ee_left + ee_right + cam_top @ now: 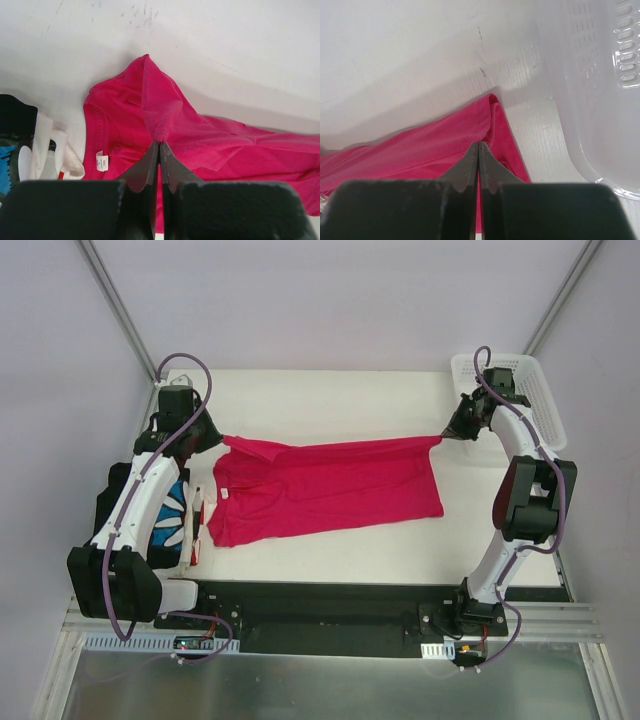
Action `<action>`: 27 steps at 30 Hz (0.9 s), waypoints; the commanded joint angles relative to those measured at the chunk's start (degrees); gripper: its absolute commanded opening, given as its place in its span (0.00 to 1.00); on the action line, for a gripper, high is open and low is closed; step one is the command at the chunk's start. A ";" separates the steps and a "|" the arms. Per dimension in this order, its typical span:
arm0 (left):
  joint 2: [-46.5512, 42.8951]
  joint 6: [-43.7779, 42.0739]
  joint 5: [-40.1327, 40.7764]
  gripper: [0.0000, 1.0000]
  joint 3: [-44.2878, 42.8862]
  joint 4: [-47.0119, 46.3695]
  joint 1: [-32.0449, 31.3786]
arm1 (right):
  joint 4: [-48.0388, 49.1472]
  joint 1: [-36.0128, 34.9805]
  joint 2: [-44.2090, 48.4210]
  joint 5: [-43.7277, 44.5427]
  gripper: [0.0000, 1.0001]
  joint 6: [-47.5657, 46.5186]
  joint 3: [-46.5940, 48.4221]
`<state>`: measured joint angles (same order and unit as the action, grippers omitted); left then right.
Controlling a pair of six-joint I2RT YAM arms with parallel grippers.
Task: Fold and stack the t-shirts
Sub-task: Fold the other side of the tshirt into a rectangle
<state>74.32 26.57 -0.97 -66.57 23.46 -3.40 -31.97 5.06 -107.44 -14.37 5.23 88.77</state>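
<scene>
Just unreadable white tag [102, 161], crimson t-shirt [210, 145]

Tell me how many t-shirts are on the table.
3: a pink tee spread in the middle; a black tee at the left edge; a white tee between them. More may be hidden under these two.

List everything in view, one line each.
pink t-shirt: one, crimson-pink, spread at table centre
black t-shirt: one, black with blue-and-white print, left edge of table
other cloth: count unclear, white with red edges, beside the black t-shirt
basket: one, white lattice, far right corner
table: one, white
left claw: one, black, shut on pink t-shirt's far left corner
right claw: one, black, shut on its far right corner
</scene>
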 commanded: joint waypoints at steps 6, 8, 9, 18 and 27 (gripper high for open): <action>-2.87 -0.38 1.06 0.00 0.56 1.41 -0.29 | -0.20 0.57 1.97 0.75 0.01 -0.84 0.62; -2.96 -0.20 1.06 0.00 1.00 1.32 -0.29 | -0.11 0.57 2.14 0.57 0.01 -0.84 0.44; -3.13 -0.20 1.06 0.00 1.09 1.32 -0.29 | -0.11 0.57 2.14 0.49 0.01 -0.84 0.35; -3.66 0.50 -0.17 0.00 3.19 1.32 -0.29 | 0.41 0.39 2.93 0.04 0.01 -0.40 -1.41; -4.63 0.94 -0.96 0.00 6.09 1.32 -0.38 | 1.64 -0.57 5.83 -0.04 0.01 0.13 -6.41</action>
<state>72.34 26.63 -1.43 -61.65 24.62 -3.40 -31.51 5.02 -106.67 -14.39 5.30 83.99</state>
